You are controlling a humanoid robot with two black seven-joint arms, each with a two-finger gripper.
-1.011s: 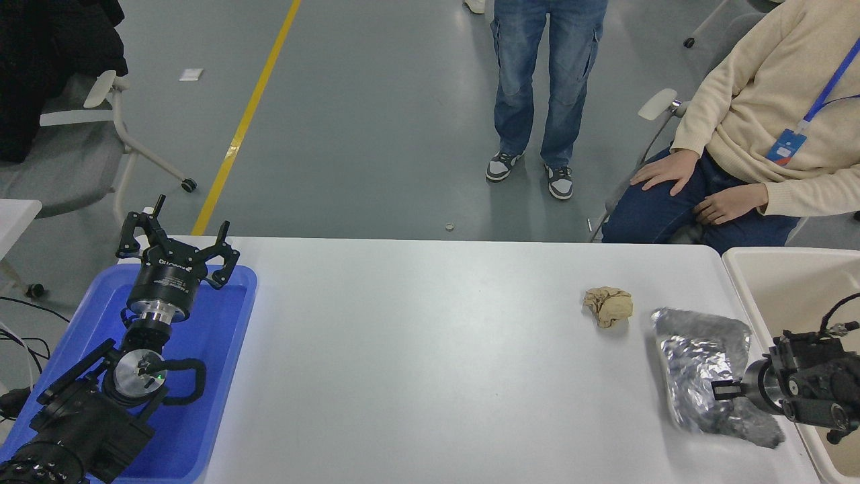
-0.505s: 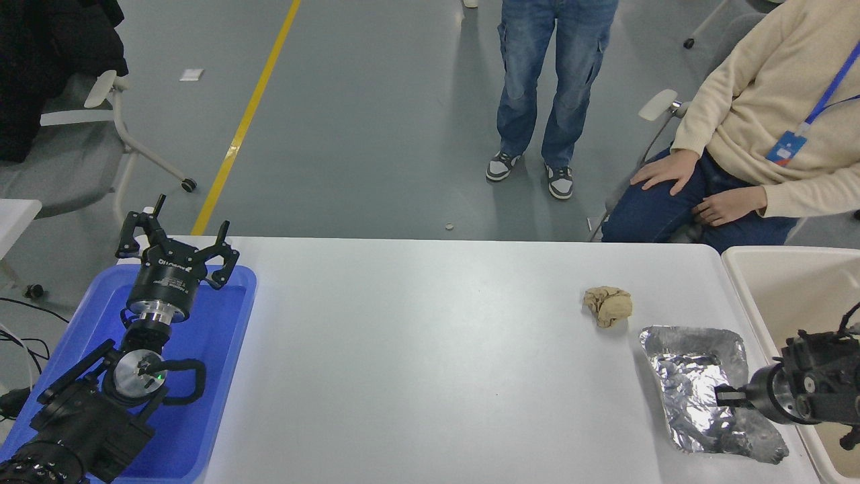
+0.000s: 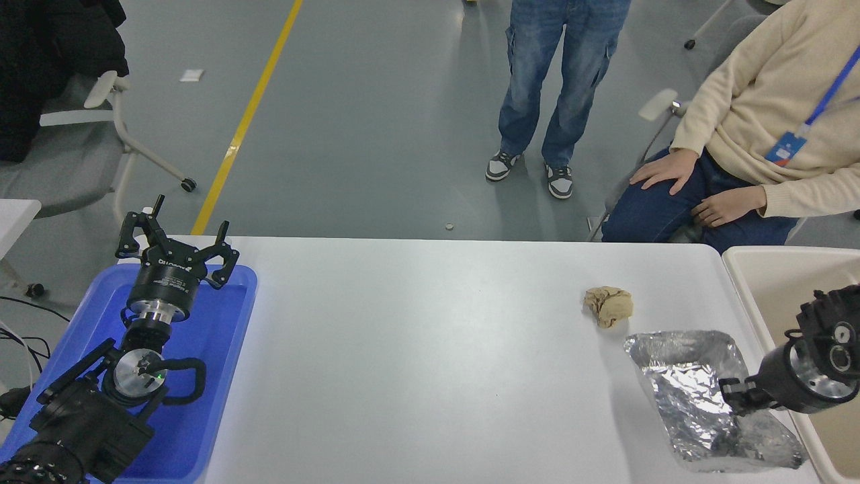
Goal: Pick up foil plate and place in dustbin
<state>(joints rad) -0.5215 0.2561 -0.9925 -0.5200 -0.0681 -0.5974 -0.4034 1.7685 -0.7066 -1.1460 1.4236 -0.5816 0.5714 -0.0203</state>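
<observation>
The foil plate (image 3: 692, 393), crumpled shiny silver and oblong, is at the table's right front. My right gripper (image 3: 734, 396) comes in from the right edge and is shut on the plate's right rim; the plate looks tipped, its near end by the table's front edge. The beige dustbin (image 3: 746, 282) stands just right of the table, behind my right wrist. My left gripper (image 3: 176, 236) is parked open at the lower left.
A small tan paper ball (image 3: 609, 306) lies just behind the foil plate. A blue tray (image 3: 222, 349) sits under the left arm. One person sits at the far right (image 3: 752, 134), another stands beyond the table (image 3: 551, 87).
The foil plate has shifted left and towards the table's front edge with my right gripper on its rim. The gripper's wrist has turned and risen. The left arm has not moved.
</observation>
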